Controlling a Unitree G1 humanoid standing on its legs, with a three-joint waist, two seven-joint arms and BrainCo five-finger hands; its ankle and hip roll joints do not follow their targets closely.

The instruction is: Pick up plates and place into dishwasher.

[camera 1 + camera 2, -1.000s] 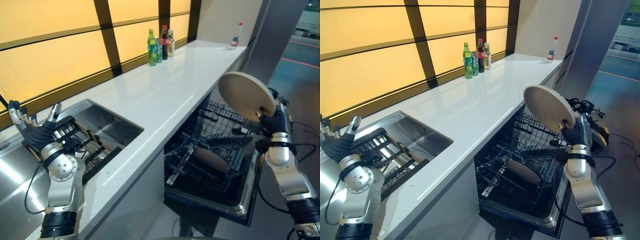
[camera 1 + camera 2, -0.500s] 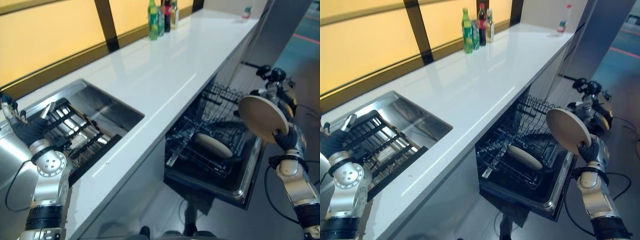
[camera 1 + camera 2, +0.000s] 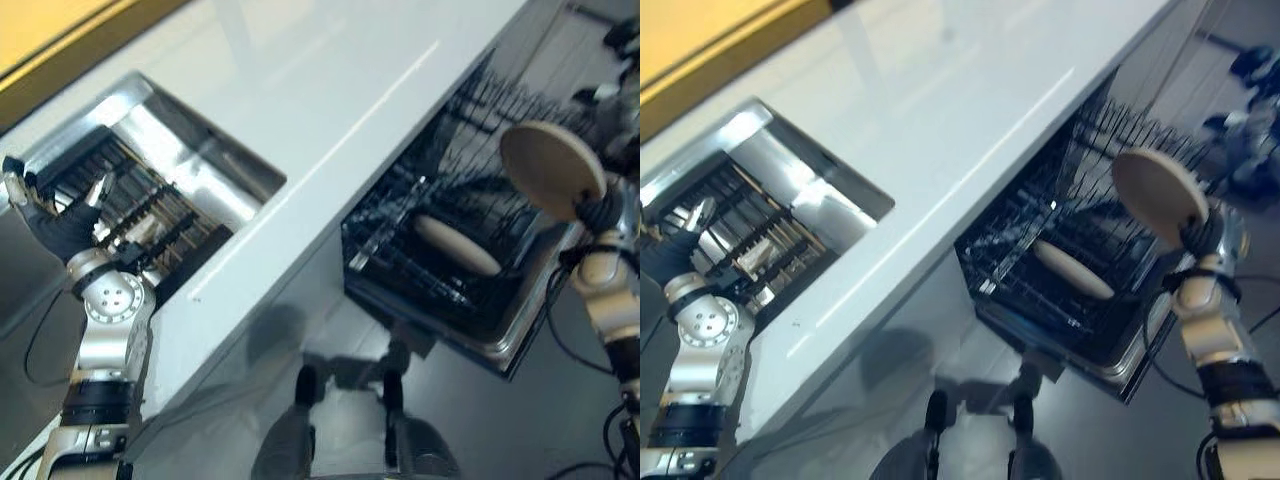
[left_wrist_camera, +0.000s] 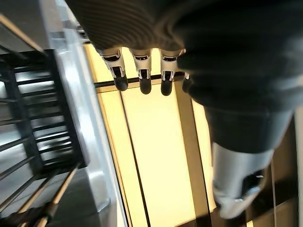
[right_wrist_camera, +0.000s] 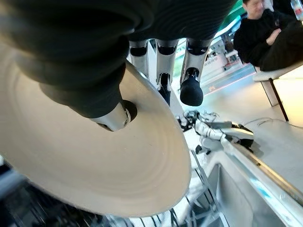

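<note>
Beige plate (image 3: 552, 169) in right hand (image 3: 600, 212)

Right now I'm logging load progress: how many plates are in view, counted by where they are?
Plates held in the right hand: 1
Plates lying in the dishwasher rack: 1
Plates in the left hand: 0
Total: 2 plates

Two beige plates at the open dishwasher (image 3: 470, 330).
One plate (image 3: 552, 170) stands tilted on edge, pinched in the right hand (image 3: 600, 212) at 3 o'clock; the second plate (image 3: 457, 245) lies in the lower rack (image 3: 400, 265).
</note>
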